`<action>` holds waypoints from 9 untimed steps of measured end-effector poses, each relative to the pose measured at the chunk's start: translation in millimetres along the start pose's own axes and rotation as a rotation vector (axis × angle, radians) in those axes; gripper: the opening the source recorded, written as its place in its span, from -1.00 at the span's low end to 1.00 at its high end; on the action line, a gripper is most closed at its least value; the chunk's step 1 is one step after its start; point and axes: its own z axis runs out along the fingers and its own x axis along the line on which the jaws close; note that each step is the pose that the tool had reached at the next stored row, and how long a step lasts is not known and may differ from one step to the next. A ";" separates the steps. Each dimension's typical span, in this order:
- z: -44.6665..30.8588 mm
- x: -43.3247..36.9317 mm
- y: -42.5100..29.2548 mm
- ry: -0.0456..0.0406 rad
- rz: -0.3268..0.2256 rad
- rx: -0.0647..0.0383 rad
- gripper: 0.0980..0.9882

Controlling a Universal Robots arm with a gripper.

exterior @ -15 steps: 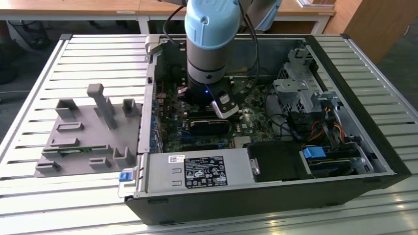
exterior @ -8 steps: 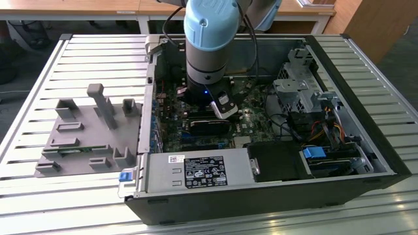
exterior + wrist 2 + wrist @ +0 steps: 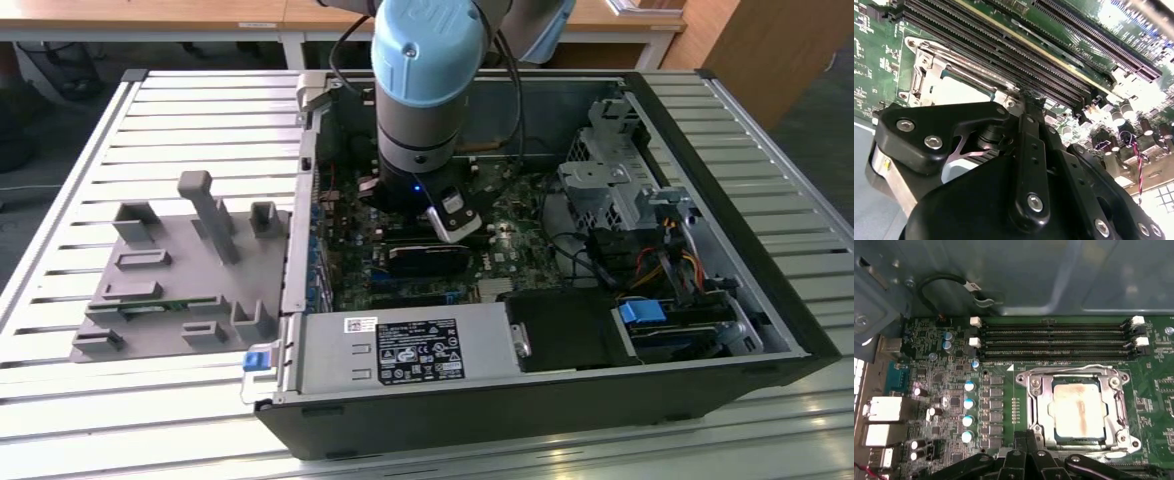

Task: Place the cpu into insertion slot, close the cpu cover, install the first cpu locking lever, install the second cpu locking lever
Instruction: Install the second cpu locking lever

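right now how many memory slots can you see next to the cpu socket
4. In the first wrist view the long black memory slots lie parallel, side by side, between the cpu under its cpu cover and the case wall. All four look empty.

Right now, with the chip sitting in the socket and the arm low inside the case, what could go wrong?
1. The tool sits right at the edge of the cpu cover, closed over the cpu; a sideways slip might scrape the cover or the thin wire lever.
2. The memory slots lie just beside the socket, so a wide swing could catch them.
3. In the exterior view, the arm works deep inside the case, near loose cables.
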 end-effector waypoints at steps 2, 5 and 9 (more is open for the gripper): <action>0.2 0.7 -0.1 0.0000 0.000 0.000 -0.98; -0.4 1.9 0.0 0.0000 0.000 0.001 -0.98; -5.9 2.6 1.6 0.0000 0.000 0.000 -0.98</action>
